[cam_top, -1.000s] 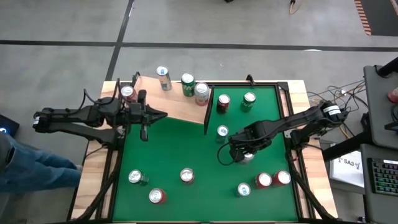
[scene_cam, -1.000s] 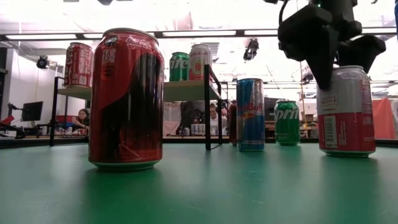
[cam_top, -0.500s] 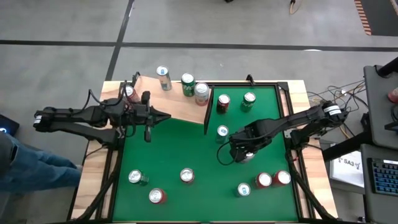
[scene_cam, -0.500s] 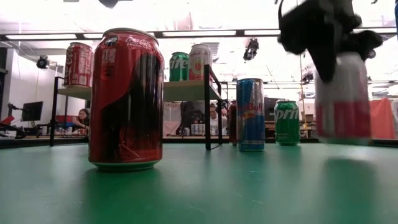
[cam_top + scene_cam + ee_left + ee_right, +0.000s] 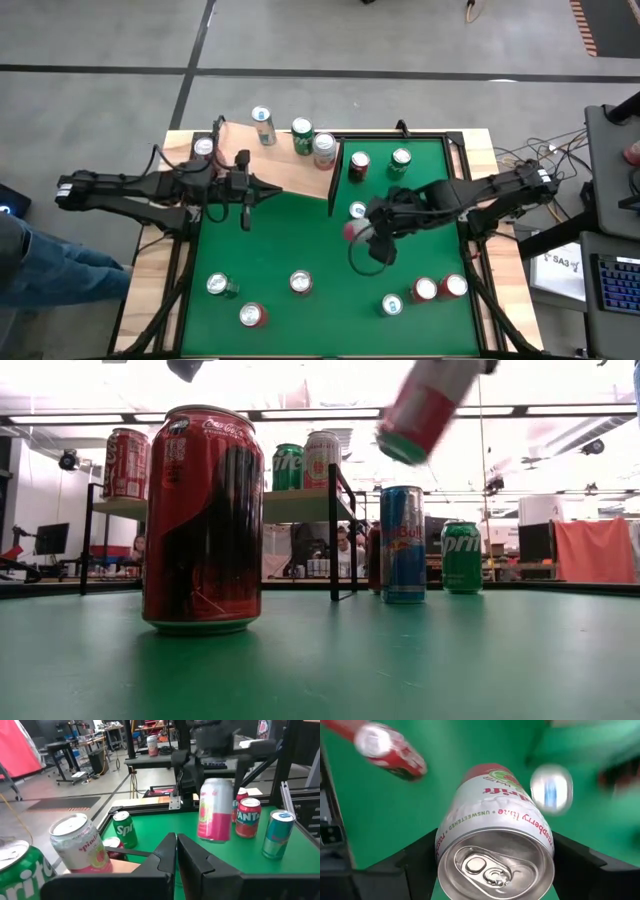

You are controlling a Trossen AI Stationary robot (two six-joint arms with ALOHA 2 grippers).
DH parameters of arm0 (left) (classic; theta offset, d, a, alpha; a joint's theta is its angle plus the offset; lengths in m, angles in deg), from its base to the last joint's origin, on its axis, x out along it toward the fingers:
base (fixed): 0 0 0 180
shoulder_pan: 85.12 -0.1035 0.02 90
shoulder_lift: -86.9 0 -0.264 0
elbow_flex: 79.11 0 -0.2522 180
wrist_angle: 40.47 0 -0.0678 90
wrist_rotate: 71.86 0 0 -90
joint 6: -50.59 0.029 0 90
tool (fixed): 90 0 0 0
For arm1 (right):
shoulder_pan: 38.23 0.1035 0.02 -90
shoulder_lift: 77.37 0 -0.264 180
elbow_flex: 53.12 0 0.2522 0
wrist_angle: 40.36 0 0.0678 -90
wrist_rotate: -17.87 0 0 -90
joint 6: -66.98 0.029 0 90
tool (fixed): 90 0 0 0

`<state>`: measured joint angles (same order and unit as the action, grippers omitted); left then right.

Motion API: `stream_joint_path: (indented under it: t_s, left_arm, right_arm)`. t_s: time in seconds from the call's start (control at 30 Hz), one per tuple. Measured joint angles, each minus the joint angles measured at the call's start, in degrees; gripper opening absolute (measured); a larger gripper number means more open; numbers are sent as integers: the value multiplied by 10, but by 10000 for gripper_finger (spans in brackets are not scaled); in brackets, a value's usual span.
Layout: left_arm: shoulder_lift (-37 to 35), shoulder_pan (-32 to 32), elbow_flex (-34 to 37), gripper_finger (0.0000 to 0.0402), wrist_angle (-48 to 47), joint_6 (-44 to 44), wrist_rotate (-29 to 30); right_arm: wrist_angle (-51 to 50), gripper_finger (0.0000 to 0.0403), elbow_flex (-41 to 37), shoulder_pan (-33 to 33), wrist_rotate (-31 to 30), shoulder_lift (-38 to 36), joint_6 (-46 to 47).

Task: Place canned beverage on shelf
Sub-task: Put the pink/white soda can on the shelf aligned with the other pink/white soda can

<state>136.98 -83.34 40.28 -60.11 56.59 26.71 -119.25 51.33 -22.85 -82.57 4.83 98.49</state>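
Observation:
My right gripper (image 5: pixel 372 230) is shut on a white and pink can (image 5: pixel 495 840), held in the air above the middle of the green table (image 5: pixel 290 235). The same can shows tilted in the low view (image 5: pixel 425 405) and in the left wrist view (image 5: pixel 215 810). The shelf (image 5: pixel 275 165), a pale wood board with a dark upright end panel (image 5: pixel 334 175), stands at the far left and carries several cans (image 5: pixel 323 150). My left gripper (image 5: pixel 272 189) hovers shut at the shelf's near edge, holding nothing. My right gripper pinches the can's side wall just below its top rim (image 5: pixel 444 840), one finger (image 5: pixel 420 857) on each side. The fingers come slanting down from above and from the table's right. The can hangs clear of the table, tilted, its bottom (image 5: pixel 350 232) toward the left.
Loose cans stand on the green table: a blue one (image 5: pixel 358 211) right beside the held can, two behind the end panel (image 5: pixel 358 165), and several along the near edge (image 5: pixel 300 283) (image 5: pixel 424 290). A large red cola can (image 5: pixel 203 520) stands close to the low camera.
My right gripper has lifted the white and pink can off the table, rising fast and rolling its wrist. The can, upright on the table before, now hangs tilted well above the other cans. My left gripper has crept a little toward the table's right, still shut.

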Motion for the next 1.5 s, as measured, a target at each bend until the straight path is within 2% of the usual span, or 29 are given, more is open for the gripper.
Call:
stream_joint_path:
  t_s: [0.17,0.27,0.4,0.53,0.83,0.97,1.1,1.5]
  left_arm:
    - [17,0,0,2,12,-27,-19]
    - [28,0,0,14,22,-41,-42]
    - [45,0,0,47,41,-44,-108]
    - [61,0,0,105,47,-52,-141]
    - [103,9,0,292,45,-51,-156]
    - [114,9,0,341,46,-55,-197]
    - [128,8,-2,357,46,-73,-199]
    - [189,9,-3,359,119,-102,-220]
  right_arm:
    - [115,288,1,18,-71,4,-196]
    - [189,288,-10,19,-77,5,-290]
    - [260,288,-30,19,-77,5,-391]
    - [316,288,-44,19,-77,5,-450]
    - [343,288,-58,16,-77,5,-517]
    - [342,288,-59,11,-77,5,-520]
    - [343,288,-59,7,-78,5,-537]
    - [376,288,-58,-8,-75,28,-605]
